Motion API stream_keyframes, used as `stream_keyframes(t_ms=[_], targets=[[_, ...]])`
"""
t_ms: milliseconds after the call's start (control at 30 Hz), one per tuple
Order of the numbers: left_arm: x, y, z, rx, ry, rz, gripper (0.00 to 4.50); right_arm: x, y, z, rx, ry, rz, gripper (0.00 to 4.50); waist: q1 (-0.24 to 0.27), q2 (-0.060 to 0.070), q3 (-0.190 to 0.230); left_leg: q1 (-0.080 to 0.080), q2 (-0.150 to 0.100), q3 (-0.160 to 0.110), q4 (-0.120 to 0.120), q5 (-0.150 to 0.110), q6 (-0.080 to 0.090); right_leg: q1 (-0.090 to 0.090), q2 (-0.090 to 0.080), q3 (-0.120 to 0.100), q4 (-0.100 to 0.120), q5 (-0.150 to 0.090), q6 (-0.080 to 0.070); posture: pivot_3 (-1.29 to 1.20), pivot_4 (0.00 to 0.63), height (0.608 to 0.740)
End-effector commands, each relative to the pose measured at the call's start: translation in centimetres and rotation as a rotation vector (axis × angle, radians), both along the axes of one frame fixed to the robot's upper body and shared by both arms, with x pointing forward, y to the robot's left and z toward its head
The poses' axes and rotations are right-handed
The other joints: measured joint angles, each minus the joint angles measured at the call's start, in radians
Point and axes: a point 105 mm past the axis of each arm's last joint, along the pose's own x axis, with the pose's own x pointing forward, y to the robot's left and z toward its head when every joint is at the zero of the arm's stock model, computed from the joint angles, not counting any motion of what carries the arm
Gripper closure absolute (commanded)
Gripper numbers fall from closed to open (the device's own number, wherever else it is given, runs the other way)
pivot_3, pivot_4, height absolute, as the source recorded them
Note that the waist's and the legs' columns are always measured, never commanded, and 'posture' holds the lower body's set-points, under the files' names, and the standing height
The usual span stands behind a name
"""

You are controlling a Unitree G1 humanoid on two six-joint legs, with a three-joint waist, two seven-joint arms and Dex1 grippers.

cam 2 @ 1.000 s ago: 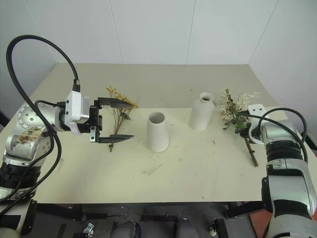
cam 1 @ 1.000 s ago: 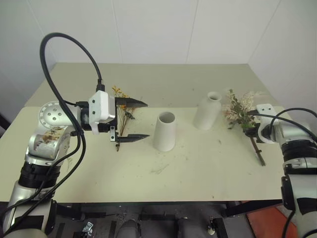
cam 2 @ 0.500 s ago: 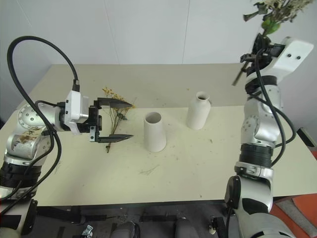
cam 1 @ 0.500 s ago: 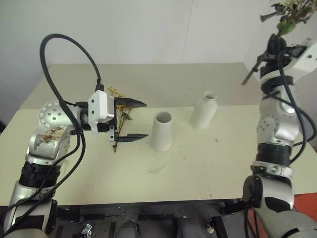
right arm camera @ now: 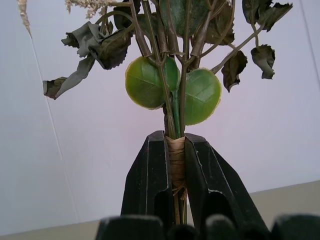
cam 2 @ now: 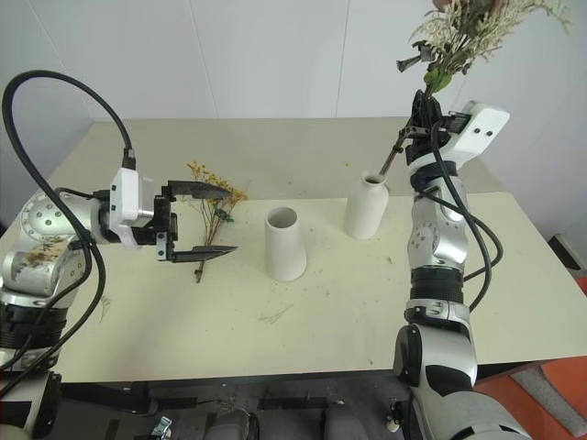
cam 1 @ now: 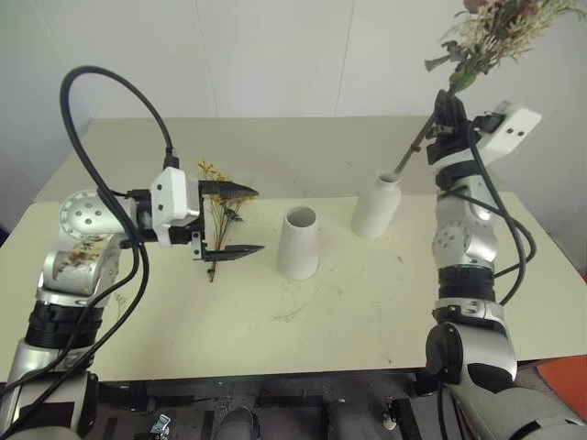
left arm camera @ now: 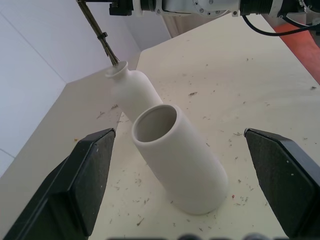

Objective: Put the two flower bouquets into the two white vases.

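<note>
At nine o'clock of the table (cam 1: 367, 302) the left gripper (cam 1: 235, 220) hangs level with its jaws spread wide and empty, both fingers well above the small yellow-orange bunch (cam 1: 218, 213), which lies flat on the surface. Just toward three o'clock stands the tapered cone vase (cam 1: 300, 242), upright, nothing in it. Beyond it, at about one o'clock, stands the bottle-shaped vase (cam 1: 376, 205). Above that the right gripper (right arm camera: 176, 170) is raised high — its jaws clamped narrow on the bound stems of the bushy cream-and-pink bunch (cam 1: 491, 32), blooms up. The lower stem end (left arm camera: 102, 37) slants down to the bottle vase's mouth — in or just touching, I cannot tell.
</note>
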Motion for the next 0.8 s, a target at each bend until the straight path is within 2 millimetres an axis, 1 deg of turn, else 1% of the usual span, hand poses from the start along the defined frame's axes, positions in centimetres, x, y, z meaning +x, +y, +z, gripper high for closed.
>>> stream_keyframes(t_ms=[33,133,267,367,500,633,800], targets=[[-0.6,0.3,1.3,-0.009,-0.067,0.011,0.0,-0.3,0.9,1.5,-0.029,-0.056,0.016,4.29,0.0,0.0,0.0,0.0,0.0,0.0,0.0,0.0,0.0,0.0,0.0,0.0,0.0,0.0,0.0,0.0,0.15,0.74],[-0.6,0.3,1.2,-0.011,-0.065,0.017,0.0,0.1,1.6,0.8,-0.033,-0.039,0.028,4.29,-0.002,0.0,0.0,0.001,0.0,0.0,0.0,0.0,0.0,0.0,0.0,0.0,0.0,0.0,0.0,0.0,0.15,0.74],[-0.7,0.6,1.3,-0.011,-0.067,0.026,0.0,0.3,2.3,0.5,-0.048,-0.033,0.038,4.29,-0.003,0.0,0.0,0.001,0.0,0.0,0.0,0.0,0.0,0.0,0.0,0.0,0.0,0.0,0.0,0.0,0.15,0.74],[-0.7,0.7,1.3,-0.009,-0.068,0.031,0.0,0.3,3.0,0.2,-0.067,-0.031,0.051,4.29,-0.002,0.0,0.0,0.001,0.0,0.0,0.0,0.0,0.0,0.0,0.0,0.0,0.0,0.0,0.0,0.0,0.15,0.74],[-0.7,0.7,1.3,-0.01,-0.069,0.036,0.0,0.2,4.0,-0.8,-0.118,-0.019,0.06,4.29,-0.001,0.0,0.0,0.001,0.0,0.0,0.0,0.0,0.0,0.0,0.0,0.0,0.0,0.0,0.0,0.0,0.15,0.74],[-0.7,0.7,1.3,-0.013,-0.07,0.037,0.0,0.0,4.1,-1.6,-0.136,-0.005,0.044,4.29,0.0,0.0,0.0,0.001,0.0,0.0,0.0,0.0,0.0,0.001,0.0,0.0,0.0,0.0,0.0,0.0,0.15,0.74],[-0.6,0.8,1.3,-0.011,-0.071,0.037,0.0,-0.5,3.6,-0.9,-0.134,-0.033,0.025,4.29,-0.002,0.0,0.0,0.002,0.0,0.0,0.0,0.0,0.0,0.001,0.0,0.0,0.0,0.0,0.0,0.0,0.15,0.74]])
